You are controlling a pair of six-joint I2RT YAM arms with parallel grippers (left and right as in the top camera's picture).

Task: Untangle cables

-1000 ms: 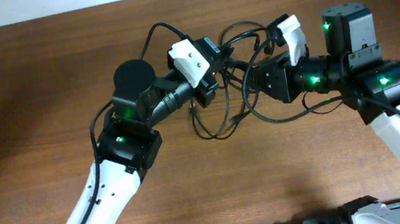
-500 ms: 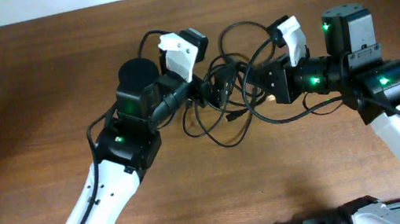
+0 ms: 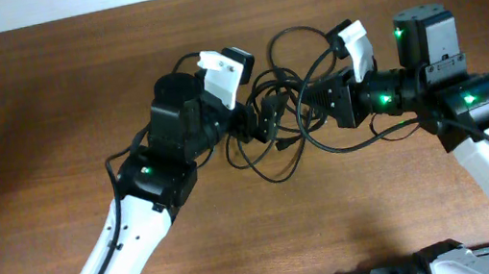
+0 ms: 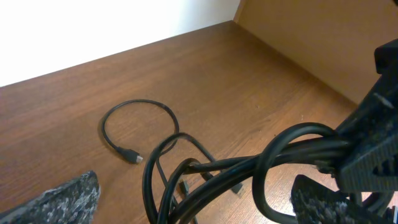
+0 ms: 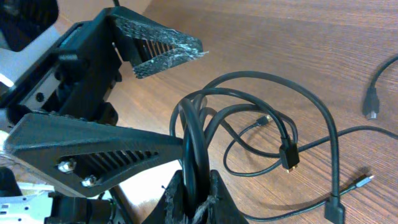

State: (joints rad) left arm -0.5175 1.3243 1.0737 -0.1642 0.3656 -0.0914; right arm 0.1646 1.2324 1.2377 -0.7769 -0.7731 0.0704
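Observation:
The cables [image 3: 277, 81] are a black tangle at the table's middle, strung between both grippers. My right gripper [image 3: 307, 113] is shut on a bunch of strands, and the right wrist view shows its fingertips [image 5: 214, 199] pinching the cables [image 5: 193, 140]. My left gripper [image 3: 253, 97] stands wide open around the tangle's left side. In the left wrist view the cables [image 4: 298, 152] run between its far-apart fingers [image 4: 68, 199] without being pinched. One loose cord with a plug end [image 4: 132, 157] lies flat on the wood.
The wooden table [image 3: 46, 108] stretches to both sides, with a pale wall edge along the back. A loose plug end [image 5: 289, 155] and thin loops lie on the wood under the held bunch. A further cable end [image 5: 372, 102] lies at the right.
My left gripper has gone from shut on the cables to wide open and drawn back a little to the left. The right gripper still pinches the bunch in nearly the same place.

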